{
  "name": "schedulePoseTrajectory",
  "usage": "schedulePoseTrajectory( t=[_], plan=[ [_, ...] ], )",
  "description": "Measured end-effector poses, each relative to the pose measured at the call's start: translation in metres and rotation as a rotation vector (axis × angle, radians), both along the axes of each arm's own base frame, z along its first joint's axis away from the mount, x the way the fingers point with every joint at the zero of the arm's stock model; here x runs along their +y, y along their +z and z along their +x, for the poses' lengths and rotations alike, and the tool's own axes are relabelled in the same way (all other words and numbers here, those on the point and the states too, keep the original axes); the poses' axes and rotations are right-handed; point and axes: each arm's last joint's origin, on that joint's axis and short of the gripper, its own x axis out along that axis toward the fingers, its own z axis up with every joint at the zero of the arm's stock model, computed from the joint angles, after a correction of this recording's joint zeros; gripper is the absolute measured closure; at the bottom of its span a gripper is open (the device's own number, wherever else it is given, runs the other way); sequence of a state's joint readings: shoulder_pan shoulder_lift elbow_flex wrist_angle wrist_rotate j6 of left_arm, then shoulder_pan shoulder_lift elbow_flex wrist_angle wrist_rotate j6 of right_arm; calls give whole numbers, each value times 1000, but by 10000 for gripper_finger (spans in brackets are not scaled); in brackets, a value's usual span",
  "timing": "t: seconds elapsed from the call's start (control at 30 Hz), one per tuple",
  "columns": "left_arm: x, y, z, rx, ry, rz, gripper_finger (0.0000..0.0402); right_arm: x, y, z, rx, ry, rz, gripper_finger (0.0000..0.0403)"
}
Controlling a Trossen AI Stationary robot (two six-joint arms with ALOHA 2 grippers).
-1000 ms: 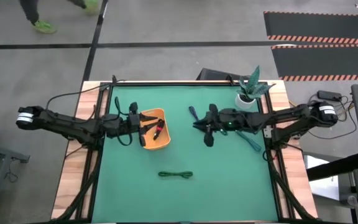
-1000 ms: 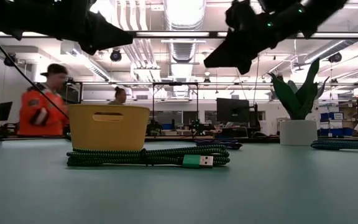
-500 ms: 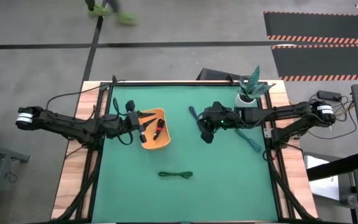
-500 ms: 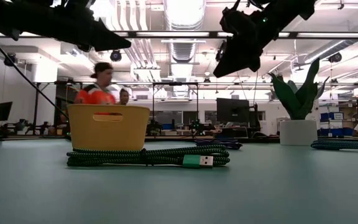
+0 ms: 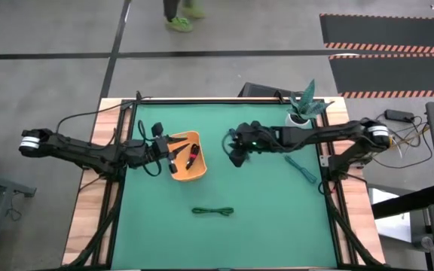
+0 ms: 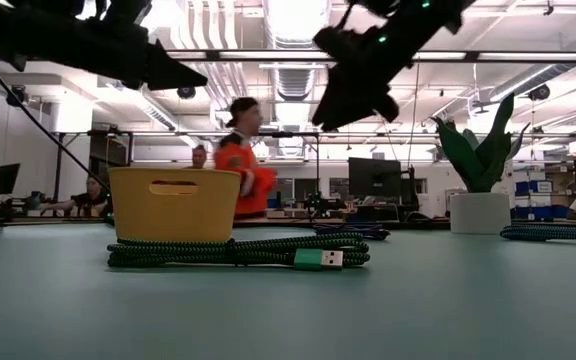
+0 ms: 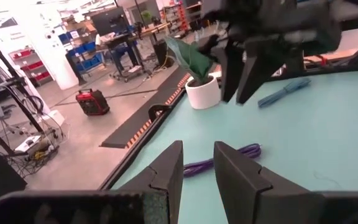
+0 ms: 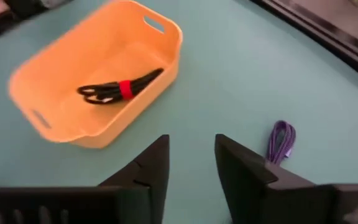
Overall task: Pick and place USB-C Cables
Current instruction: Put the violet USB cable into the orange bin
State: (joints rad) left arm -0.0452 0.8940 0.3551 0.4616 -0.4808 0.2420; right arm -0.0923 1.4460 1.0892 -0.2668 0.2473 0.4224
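Since a second ago the right pincer (image 5: 235, 156) has swung from the worktop's right half toward the centre, and in the low view (image 6: 353, 75) it now hangs high above the green worktop (image 5: 277, 203); its fingers (image 8: 244, 165) stand apart with nothing between them; the left pincer (image 5: 173, 154) has stayed at the 9 o'clock rim of the orange tray (image 5: 199, 175), raised in the low view (image 6: 183, 75), its fingers (image 7: 235, 171) parted and empty; a person (image 6: 240, 160) in an orange jacket has walked across the room behind the worktop, and shows at the 12 o'clock edge of the high view (image 5: 179, 11).

A black cable bundle with a red band (image 8: 122, 87) lies inside the tray, seen also from above (image 5: 189, 155); a purple cable (image 8: 281, 139) lies on the worktop just at 12 o'clock of the right pincer (image 5: 232, 138); a dark green cable (image 5: 213, 211) lies at 6 o'clock of the tray, well apart from both arms, its green plug facing the low camera (image 6: 238, 253); a teal-blue cable (image 5: 300, 168) lies toward 3 o'clock, near a potted plant (image 5: 304, 105) at the far right corner.
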Motion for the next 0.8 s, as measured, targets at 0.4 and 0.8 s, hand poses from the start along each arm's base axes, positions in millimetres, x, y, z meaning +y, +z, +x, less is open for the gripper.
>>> schedulePoseTrajectory(
  t=[0.4,0.8],
  plan=[
    [0,1,-2,-11,0,0,327,-31,-35,42,323,-102,66,212],
    [0,5,-1,-21,1,7,327,-63,-71,41,429,-192,103,206]
  ],
)
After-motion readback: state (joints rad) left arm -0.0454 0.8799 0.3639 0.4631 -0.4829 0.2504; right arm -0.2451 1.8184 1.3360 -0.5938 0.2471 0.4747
